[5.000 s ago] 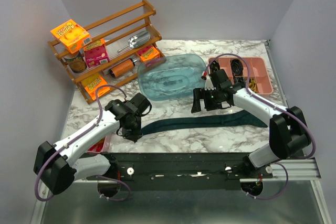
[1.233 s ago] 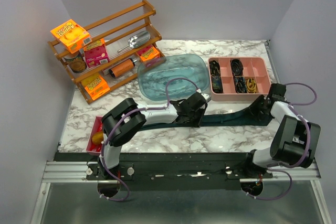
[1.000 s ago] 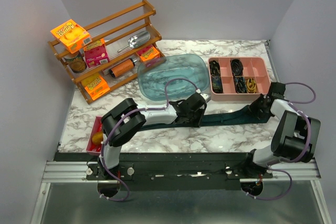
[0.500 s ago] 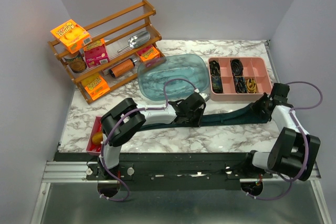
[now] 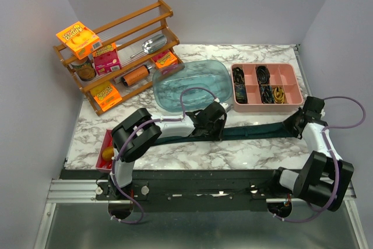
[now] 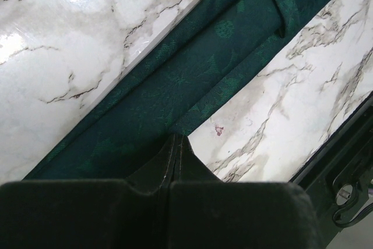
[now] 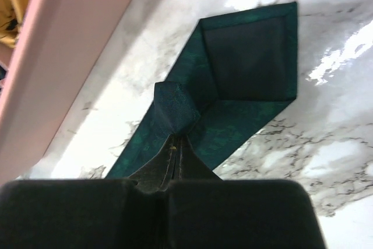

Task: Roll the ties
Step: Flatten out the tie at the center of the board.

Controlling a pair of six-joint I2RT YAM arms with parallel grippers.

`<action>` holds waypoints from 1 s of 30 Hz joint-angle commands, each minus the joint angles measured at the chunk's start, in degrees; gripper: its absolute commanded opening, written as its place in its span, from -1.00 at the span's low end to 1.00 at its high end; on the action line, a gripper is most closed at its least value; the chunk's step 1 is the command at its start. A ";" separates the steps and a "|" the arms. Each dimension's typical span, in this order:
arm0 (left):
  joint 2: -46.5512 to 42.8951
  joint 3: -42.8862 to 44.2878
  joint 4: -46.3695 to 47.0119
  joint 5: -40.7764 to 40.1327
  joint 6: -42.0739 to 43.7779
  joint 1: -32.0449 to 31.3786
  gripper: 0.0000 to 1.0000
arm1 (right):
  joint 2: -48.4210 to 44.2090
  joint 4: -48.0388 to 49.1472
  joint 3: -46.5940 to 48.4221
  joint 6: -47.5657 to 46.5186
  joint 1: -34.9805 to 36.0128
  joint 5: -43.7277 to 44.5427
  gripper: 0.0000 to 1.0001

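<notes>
Necktie [image 5: 256, 130] lay flat mid-frame (no roll started); right gripper [image 7: 175, 139] pinched its broad end, left gripper [image 6: 175, 142] closed, pressing its middle.

Faint print on the top orange box [image 5: 77, 36] and pink box [image 5: 106, 59] in the wooden rack [image 5: 156, 10], only "Daddy" legible, on the orange one

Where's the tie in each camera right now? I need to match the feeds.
Top external: tie runs left-right in front of the blue tub.
Left wrist: tie diagonal, lower left to upper right.
Right wrist: tie, broad pointed end, centre-right.
Shared landmark: the marble tabletop.
</notes>
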 commanded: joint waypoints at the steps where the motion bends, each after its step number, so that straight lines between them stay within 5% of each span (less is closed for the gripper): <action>1: 2.27 -2.67 -4.65 -1.31 1.12 0.57 -1.00 | 0.48 -0.40 -1.27 -0.42 -1.27 4.33 -0.99; 10: 2.00 -2.58 -4.65 -0.87 1.47 0.57 -1.00 | 3.03 -0.66 -0.84 -1.64 -1.62 4.15 -0.86; 13: 1.65 -2.76 -4.65 -0.95 1.65 0.57 -1.00 | 2.51 -1.36 -0.40 -2.35 -1.62 4.50 -0.28; 15: 1.48 -2.67 -4.73 -1.04 1.65 0.57 -1.00 | 1.11 -1.63 -0.48 -2.44 -1.62 3.37 -0.15; 19: 1.12 -2.50 -4.82 -1.04 1.91 0.57 -1.00 | -1.71 -2.76 -0.75 -1.65 -1.62 1.25 0.82; 21: 0.77 -2.41 -4.82 -0.69 2.26 0.57 -1.00 | -2.59 -3.56 -0.13 -2.17 -1.62 0.37 0.99; 26: -3.25 -2.15 -5.00 0.98 3.49 0.57 -0.97 | -8.21 -6.11 0.92 -3.49 -1.62 -4.18 1.00; 30: -7.30 -0.30 -5.70 3.61 5.33 0.57 -0.73 | -12.70 -7.34 1.89 -3.93 -1.54 -7.88 0.99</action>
